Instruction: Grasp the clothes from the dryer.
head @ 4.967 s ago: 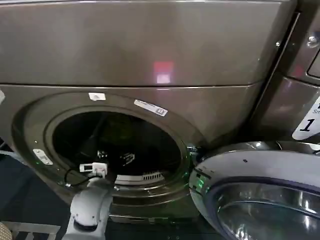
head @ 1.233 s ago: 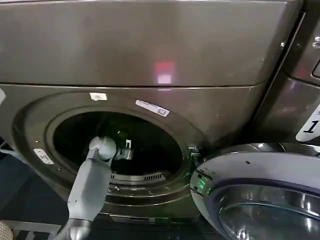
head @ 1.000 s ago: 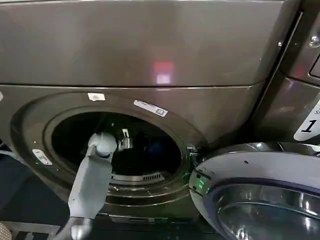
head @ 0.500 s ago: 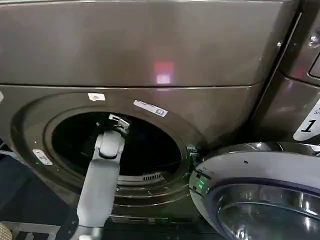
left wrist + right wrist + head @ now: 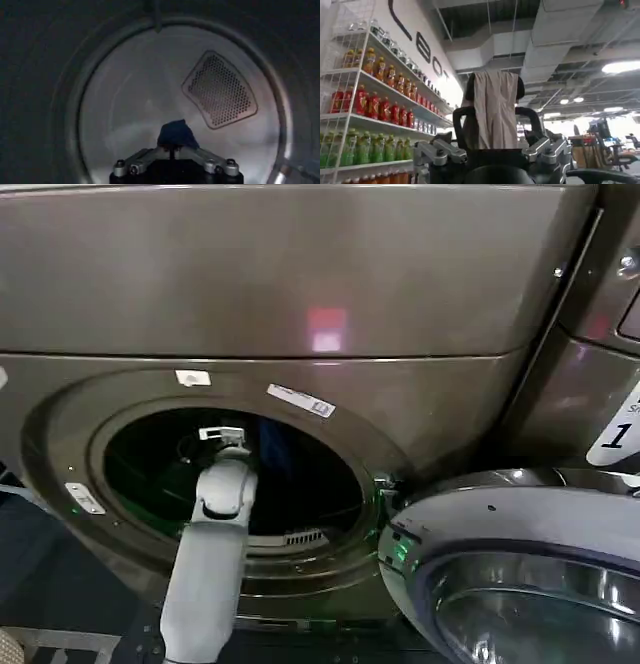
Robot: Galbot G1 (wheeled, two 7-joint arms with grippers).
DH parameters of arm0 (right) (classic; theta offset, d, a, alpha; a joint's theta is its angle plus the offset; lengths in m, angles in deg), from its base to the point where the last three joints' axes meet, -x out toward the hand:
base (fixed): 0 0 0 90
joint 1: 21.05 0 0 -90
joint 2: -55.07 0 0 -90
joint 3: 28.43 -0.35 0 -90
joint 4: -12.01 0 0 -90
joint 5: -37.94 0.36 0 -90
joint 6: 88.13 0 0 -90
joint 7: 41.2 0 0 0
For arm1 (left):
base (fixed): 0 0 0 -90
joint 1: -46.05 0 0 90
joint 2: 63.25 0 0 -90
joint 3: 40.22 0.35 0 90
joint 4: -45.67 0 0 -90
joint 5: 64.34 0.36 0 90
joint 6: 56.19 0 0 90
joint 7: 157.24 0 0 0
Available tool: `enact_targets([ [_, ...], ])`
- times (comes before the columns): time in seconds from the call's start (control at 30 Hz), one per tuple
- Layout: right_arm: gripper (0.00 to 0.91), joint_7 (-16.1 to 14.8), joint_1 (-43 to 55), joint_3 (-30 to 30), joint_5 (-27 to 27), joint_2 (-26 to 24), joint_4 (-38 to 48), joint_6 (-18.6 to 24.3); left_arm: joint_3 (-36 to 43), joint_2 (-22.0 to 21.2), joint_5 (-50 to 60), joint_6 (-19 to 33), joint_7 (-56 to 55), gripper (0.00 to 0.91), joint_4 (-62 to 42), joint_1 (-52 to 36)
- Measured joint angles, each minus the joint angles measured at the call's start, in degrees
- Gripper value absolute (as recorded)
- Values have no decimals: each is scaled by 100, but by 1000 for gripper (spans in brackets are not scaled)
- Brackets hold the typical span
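Reaching through the dryer (image 5: 300, 314) porthole, the left gripper (image 5: 174, 150) is pinching a dark piece of the clothes (image 5: 176, 134) mid-drum, so that's grabbed but not out yet. Right gripper (image 5: 492, 142), away from the machine, is empty, with a pale cloth (image 5: 494, 107) just ahead of it.

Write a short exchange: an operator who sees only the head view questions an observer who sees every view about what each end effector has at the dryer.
Operator: The left arm reaches into the dryer. Has it got anything?
Observer: Yes. The left end effector looks shut on a dark blue cloth.
Operator: Where is the right end effector?
Observer: The right end effector is away from the dryer, facing shelves of bottles, with a pale cloth just ahead of it.
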Motion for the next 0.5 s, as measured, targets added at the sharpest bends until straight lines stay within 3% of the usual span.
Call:
enact_targets([
  [0.5,907,-3,16,-103,-75,7,-47,-119,-9,-7,-219,-229,-180,0,71,55],
])
